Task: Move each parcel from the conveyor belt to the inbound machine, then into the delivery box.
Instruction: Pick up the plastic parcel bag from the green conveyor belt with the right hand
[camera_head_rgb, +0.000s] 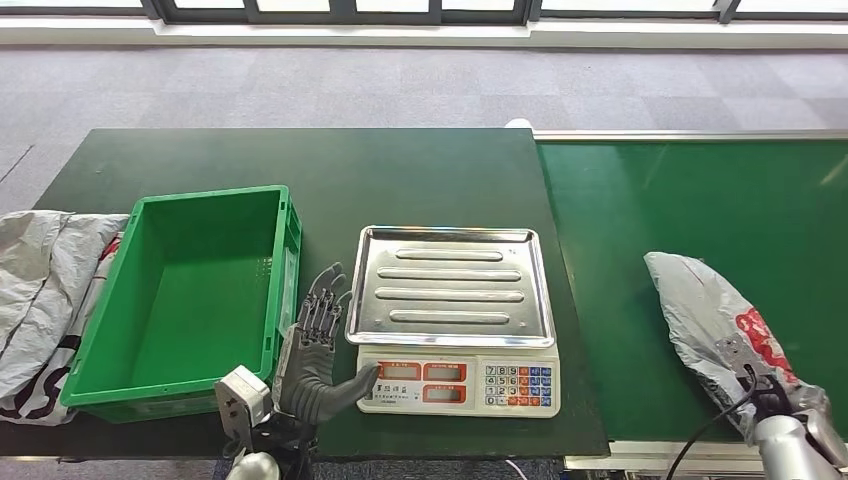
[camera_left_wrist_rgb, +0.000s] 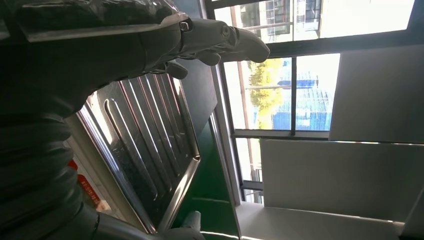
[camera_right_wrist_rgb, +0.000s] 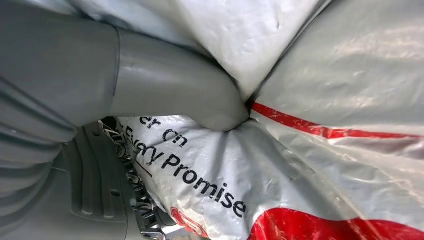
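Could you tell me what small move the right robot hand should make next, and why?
Probably lift the grey parcel just off the conveyor belt. The right robot hand already grips its near end, the thumb pressed into the plastic, while the bag still lies on the belt. The scale's steel tray is bare, so it looks ready to receive the parcel.

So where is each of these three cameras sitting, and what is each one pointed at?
Head view: high on the body, looking down at the green crate, scale and conveyor; left hand and right hand show.
Left wrist view: behind the left hand, facing across the scale's steel pan toward windows.
Right wrist view: behind the right hand, pressed into the grey parcel.
Shared: the head view also shows that pan and parcel.
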